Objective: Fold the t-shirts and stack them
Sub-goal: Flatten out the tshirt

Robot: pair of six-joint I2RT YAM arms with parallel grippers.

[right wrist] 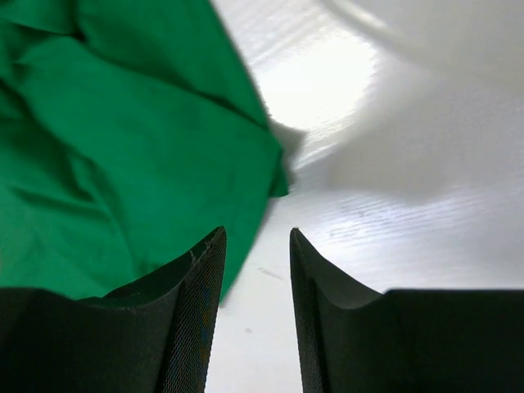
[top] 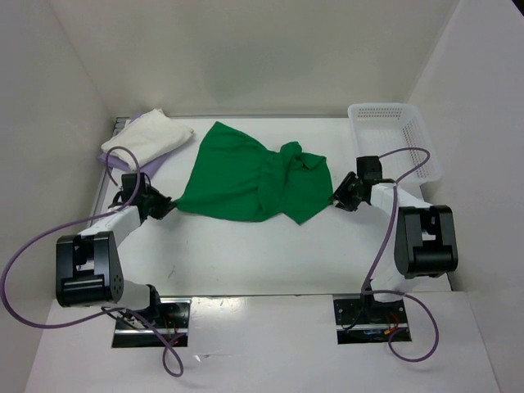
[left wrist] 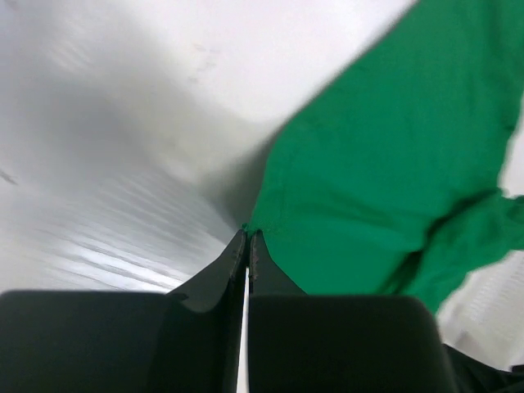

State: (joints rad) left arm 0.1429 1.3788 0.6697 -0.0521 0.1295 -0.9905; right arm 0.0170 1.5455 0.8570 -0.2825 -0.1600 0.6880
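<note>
Left hand (left wrist: 246, 239) pinches the green shirt's (top: 246, 176) left corner; right hand (right wrist: 258, 237), spread, sits just beside its right corner.

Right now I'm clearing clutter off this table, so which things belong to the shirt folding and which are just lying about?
Job: green shirt, spread mid-table, its corner pinched by the left gripper; white shirt, folded, on the lavender shirt; right gripper, open at the green shirt's edge.
Lying about: basket, far right corner.

Three t-shirts: green (top: 246, 176), white (top: 147, 135), lavender (top: 157, 161). One basket (top: 385, 108).
</note>
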